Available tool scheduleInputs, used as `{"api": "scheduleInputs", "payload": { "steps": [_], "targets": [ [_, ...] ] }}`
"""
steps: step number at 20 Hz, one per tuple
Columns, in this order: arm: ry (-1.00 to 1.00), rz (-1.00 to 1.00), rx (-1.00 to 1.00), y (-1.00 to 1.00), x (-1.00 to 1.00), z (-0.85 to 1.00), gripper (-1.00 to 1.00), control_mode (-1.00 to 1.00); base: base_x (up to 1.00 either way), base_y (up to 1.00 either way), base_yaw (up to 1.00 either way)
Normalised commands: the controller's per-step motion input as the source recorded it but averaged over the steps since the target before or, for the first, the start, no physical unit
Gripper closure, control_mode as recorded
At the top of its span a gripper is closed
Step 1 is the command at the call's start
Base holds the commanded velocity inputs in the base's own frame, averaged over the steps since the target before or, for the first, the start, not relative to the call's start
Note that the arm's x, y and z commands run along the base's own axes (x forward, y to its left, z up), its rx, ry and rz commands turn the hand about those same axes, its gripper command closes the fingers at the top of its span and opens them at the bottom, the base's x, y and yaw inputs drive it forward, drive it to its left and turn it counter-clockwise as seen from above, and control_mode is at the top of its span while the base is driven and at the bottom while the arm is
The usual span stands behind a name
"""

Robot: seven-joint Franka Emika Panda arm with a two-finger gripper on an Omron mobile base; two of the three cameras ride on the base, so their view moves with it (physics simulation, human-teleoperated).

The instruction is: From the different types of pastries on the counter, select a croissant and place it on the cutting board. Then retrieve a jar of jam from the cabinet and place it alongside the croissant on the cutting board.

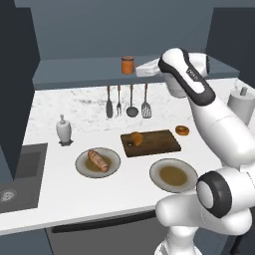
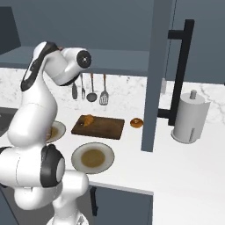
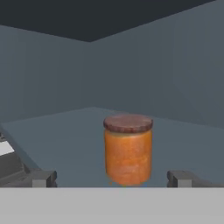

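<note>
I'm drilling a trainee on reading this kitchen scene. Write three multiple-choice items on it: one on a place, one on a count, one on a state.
1. Where is the croissant?
A. on the cutting board
B. on a plate
C. in the sink

2. How many utensils hang on the wall?
A. two
B. four
C. six

3. How does the gripper stand to the jam jar?
A. shut on it
B. open, fingers either side, jar not yet held
C. shut, beside it

Key:
1 A: the croissant lies on the cutting board.
2 B: four utensils hang in a row.
3 B: in the hand view the gripper is open, its fingertips apart, with the jar upright on the cabinet shelf beyond them.
</note>
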Motion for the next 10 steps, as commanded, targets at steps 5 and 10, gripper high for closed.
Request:
{"api": "scheduleInputs", "payload": {
  "steps": [5, 10],
  "targets": [
    [0.01, 0.0, 0.0, 0.29, 0.28, -0.07, -1.0, -1.0, 0.0, 0.0, 0.0],
    [0.01, 0.0, 0.0, 0.25, 0.38, -0.18, -1.0, -1.0, 0.0, 0.0, 0.0]
  ]
}}
